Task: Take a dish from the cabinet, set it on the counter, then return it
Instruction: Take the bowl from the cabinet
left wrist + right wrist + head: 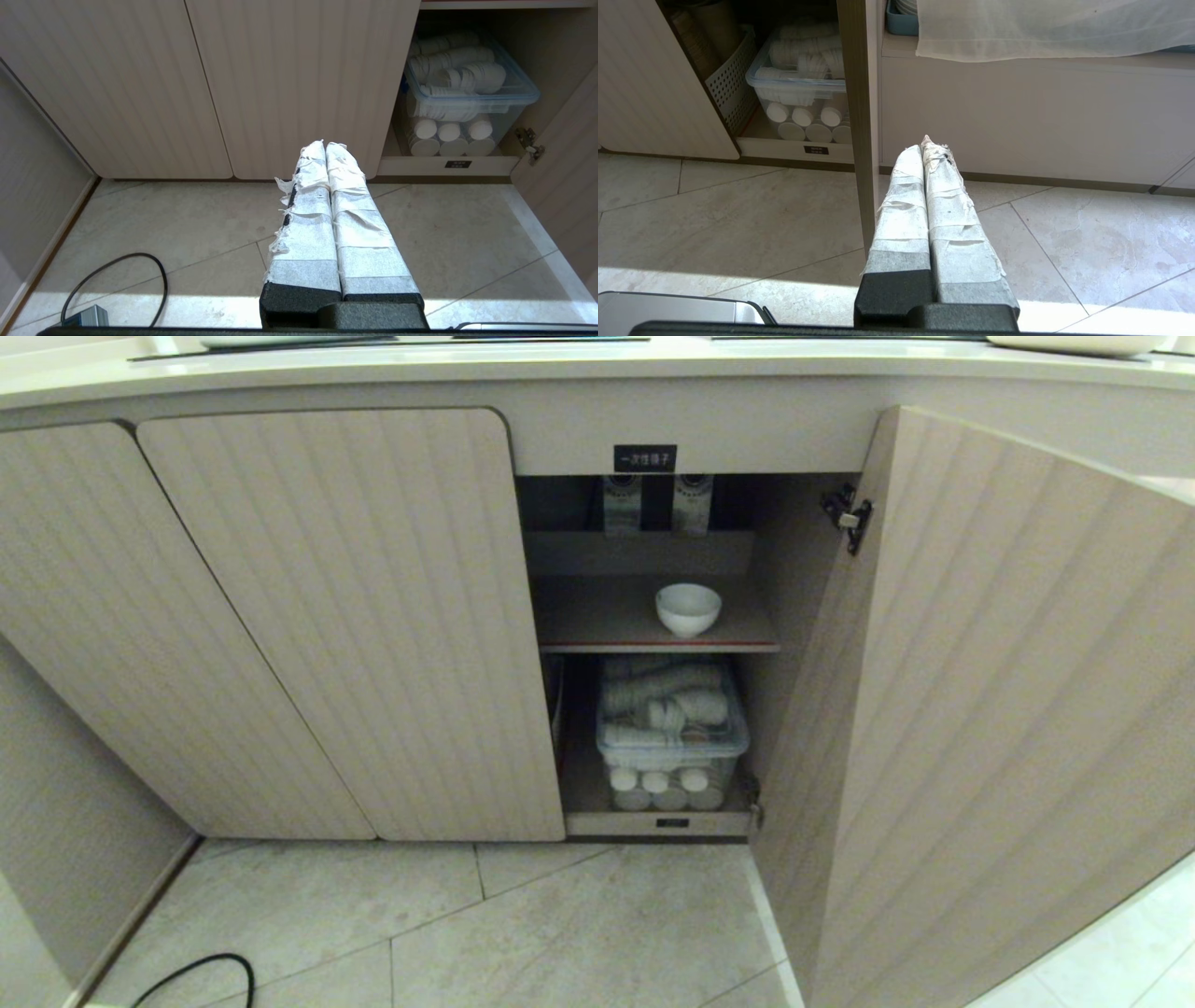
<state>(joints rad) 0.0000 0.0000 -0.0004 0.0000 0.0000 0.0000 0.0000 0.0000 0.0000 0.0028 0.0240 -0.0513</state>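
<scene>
Basically nothing's started yet: left gripper [325, 145] hangs low over the floor [187, 224] w/ its taped fingers [308, 219] pressed together, holding nothing, aimed at the base of the closed door [299, 79]. Right gripper [923, 145] is the same, fingers together and empty, low over the tiles, just beside the edge of the open door [859, 116]. Neither arm shows in the head view. Outward from there, the cabinet [355, 616] has its right door [1008, 709] swung wide, so access is already there. Bowl [688, 608] sits upright on the upper shelf [597, 616], towards the right, well apart from both grippers. Below it, a clear bin [670, 737] of white cups fills the lower compartment. Counter [560, 369] runs along the top, above the opening. Still to do, as I read it: reach in, grip the bowl, lift it to the counter, then put it back on the shelf, i.e. the whole job.
</scene>
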